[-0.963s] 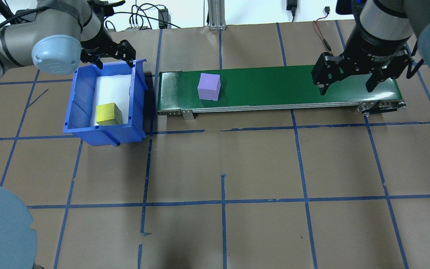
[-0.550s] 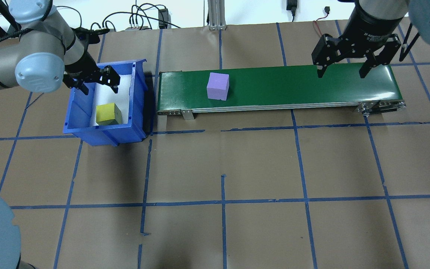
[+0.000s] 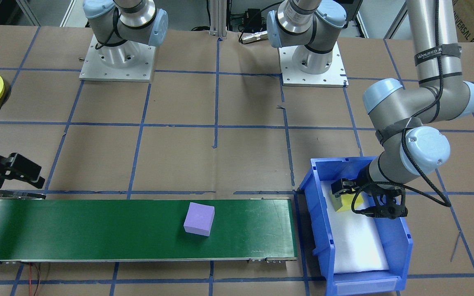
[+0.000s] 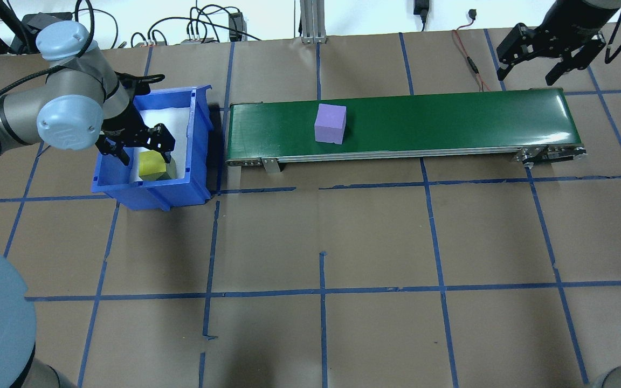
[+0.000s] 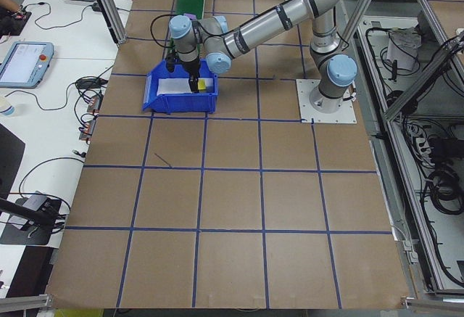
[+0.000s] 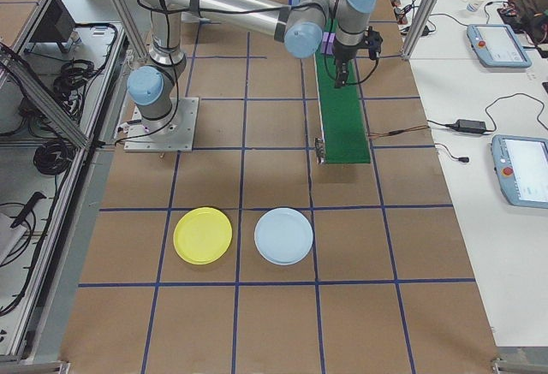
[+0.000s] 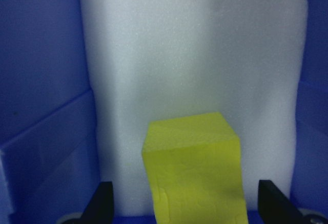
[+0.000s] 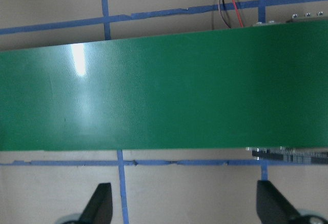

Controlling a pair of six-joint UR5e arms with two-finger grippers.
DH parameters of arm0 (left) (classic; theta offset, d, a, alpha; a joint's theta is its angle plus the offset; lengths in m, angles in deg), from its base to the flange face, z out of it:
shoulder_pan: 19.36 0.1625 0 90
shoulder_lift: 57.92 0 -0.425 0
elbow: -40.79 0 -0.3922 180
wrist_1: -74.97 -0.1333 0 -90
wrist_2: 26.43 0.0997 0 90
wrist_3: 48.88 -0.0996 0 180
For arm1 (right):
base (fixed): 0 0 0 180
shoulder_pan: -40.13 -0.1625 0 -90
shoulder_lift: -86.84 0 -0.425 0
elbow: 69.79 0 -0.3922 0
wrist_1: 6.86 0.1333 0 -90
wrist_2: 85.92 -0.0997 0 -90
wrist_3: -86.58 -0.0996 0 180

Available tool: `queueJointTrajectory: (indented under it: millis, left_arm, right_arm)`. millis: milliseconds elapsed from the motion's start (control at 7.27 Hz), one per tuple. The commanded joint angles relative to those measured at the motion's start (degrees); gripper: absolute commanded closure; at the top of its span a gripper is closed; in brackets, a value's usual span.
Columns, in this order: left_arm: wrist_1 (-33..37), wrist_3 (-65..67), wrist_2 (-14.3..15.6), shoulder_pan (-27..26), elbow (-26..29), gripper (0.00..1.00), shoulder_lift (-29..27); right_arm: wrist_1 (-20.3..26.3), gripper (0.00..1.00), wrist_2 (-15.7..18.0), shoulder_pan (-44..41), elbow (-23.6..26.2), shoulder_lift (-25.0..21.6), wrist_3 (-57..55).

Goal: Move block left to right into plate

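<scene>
A purple block (image 4: 330,124) rides on the green conveyor belt (image 4: 450,116), left of its middle; it also shows in the front view as the purple block (image 3: 199,218). A yellow block (image 4: 152,166) lies on white foam in the blue bin (image 4: 149,189). My left gripper (image 4: 143,147) is down in the bin, open. In the left wrist view its fingers (image 7: 104,205) stand either side of the yellow block (image 7: 192,175) without touching it. My right gripper (image 4: 529,67) hangs open beyond the belt's far edge, holding nothing. The yellow plate (image 6: 203,235) lies far off on the robot's right.
A pale blue plate (image 6: 283,236) lies beside the yellow one. The bin's walls (image 3: 318,230) close in tightly around the left gripper. Cables and a red wire (image 4: 469,59) run along the table's far edge. In the right wrist view only the belt (image 8: 164,96) and the taped table show.
The purple block has travelled to the right along the belt. My left gripper has come down into the bin over the yellow block. My right gripper has drawn back beyond the belt's far edge.
</scene>
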Motion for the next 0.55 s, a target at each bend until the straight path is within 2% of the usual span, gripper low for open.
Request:
queueJointTrajectory:
  millis: [0, 138, 275, 413]
  left_arm:
    - [-0.4, 0.7, -0.5, 0.0, 0.0, 0.0, -2.2]
    - [-1.7, 0.8, -0.6, -0.1, -0.1, 0.0, -3.3]
    - [-1.8, 0.6, -0.6, -0.1, -0.1, 0.12, -3.4]
    - [-1.8, 0.4, -0.6, -0.1, -0.1, 0.34, -3.5]
  right_arm:
    - [-6.5, 0.0, -7.8, 6.4, 0.1, 7.7, 6.3]
    - [-6.7, 0.0, -11.5, 6.7, 0.8, 9.9, 7.8]
    - [-6.7, 0.0, -13.8, 6.7, 2.4, 9.9, 8.0]
    - [-8.2, 0.0, -16.4, 6.7, 5.3, 9.7, 9.5]
